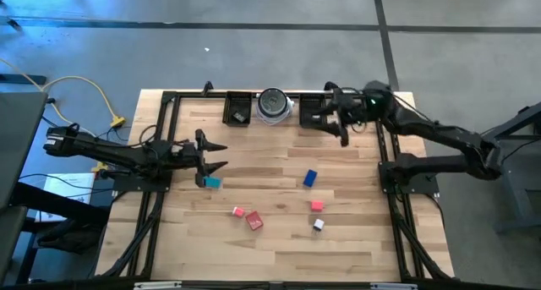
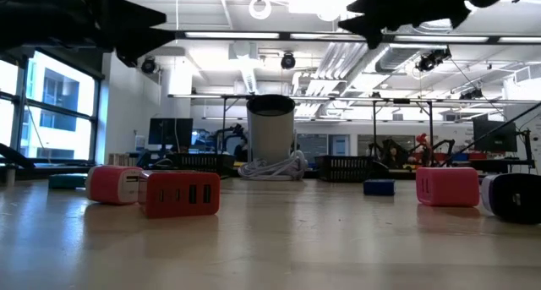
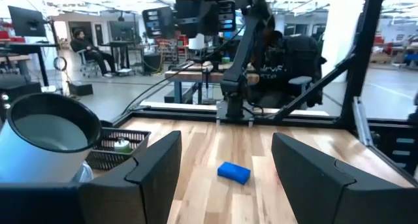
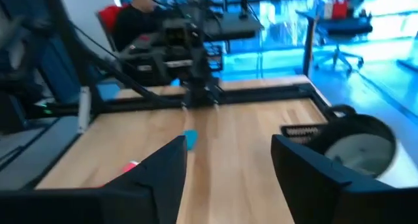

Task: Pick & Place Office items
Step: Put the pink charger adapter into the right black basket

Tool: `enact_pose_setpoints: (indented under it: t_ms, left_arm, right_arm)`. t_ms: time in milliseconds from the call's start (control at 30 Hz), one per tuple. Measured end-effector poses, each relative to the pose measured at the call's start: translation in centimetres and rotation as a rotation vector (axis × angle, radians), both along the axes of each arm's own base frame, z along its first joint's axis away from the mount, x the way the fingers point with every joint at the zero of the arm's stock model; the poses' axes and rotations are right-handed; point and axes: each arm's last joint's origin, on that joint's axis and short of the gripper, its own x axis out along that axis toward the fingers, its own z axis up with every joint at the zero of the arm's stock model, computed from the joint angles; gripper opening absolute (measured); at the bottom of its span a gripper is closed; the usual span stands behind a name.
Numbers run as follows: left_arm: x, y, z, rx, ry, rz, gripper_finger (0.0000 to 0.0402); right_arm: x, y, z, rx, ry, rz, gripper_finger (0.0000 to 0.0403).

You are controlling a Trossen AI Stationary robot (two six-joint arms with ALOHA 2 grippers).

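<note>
Your nearest piece is the teal block: it lies on the table just below the left gripper, almost under its lower fingertip, long side across the table. From that block, the blue block sits well off toward the right arm, with the red and pink pieces nearer the front edge. Your left gripper stands open and holds nothing. The right gripper hovers far back by the right tray, parted and empty.
</note>
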Motion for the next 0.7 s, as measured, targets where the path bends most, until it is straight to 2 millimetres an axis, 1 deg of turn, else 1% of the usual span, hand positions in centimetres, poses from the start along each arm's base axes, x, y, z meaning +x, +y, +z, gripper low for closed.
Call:
enact_pose_setpoints:
  t_ms: [100, 200, 367, 533, 700]
  left_arm:
    - [-0.5, -0.3, 0.0, -0.001, -0.008, -0.027, 0.0232]
    - [-0.7, -0.6, -0.1, -0.005, -0.005, -0.031, 0.0232]
    - [-0.9, -1.3, -0.2, -0.007, 0.004, -0.048, 0.0232]
    - [-1.1, -1.9, -0.3, 0.002, 0.024, -0.049, 0.0232]
    - [-1.3, -2.6, -0.6, -0.002, 0.048, -0.037, 0.0232]
  right_arm:
    - [-1.0, 1.7, -0.8, -0.014, -0.056, 0.008, 0.0203]
    - [-1.8, 3.2, -2.1, -0.009, -0.102, 0.027, 0.0200]
    - [-3.0, 5.2, -4.4, 0.044, -0.111, 0.076, 0.0199]
    - [-3.9, 6.7, -5.7, 0.077, -0.137, 0.125, 0.0199]
    - [-4.3, 7.7, -8.1, 0.115, -0.096, 0.086, 0.0199]
